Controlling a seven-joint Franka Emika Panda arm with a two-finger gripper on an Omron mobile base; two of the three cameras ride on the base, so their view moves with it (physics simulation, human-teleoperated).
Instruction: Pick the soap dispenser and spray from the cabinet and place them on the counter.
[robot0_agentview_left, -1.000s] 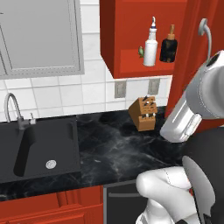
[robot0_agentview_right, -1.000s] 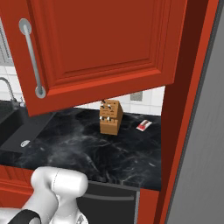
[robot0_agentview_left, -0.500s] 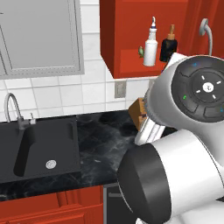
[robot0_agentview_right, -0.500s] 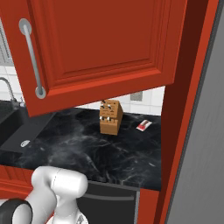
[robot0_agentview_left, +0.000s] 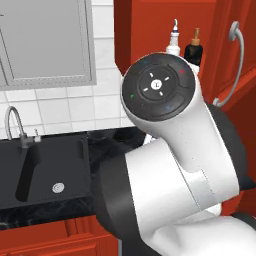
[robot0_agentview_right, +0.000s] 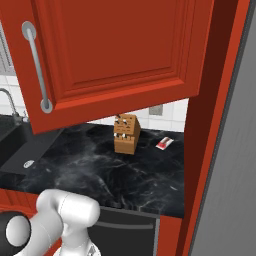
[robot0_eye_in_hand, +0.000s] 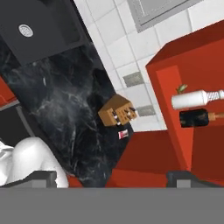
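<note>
Both bottles, spray (robot0_eye_in_hand: 192, 99) and soap dispenser (robot0_eye_in_hand: 195, 118), stand in the open cabinet (robot0_eye_in_hand: 164, 74); hand (robot0_eye_in_hand: 111, 178) wide, empty, far off. Next: close in, straddle one.

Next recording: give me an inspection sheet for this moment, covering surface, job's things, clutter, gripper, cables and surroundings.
Surface: black marble-look counter, neither bottle on it yet.
Job's things: white spray and dark soap dispenser side by side inside the red cabinet, door open.
Clutter: wooden knife block near the wall; small red-and-white packet beside it.
Gripper: fingertips wide apart, holding nothing, away from the bottles.
Cables: nothing seen.
Surroundings: black sink with faucet, white tiled wall, grey-framed pale cabinet.
</note>
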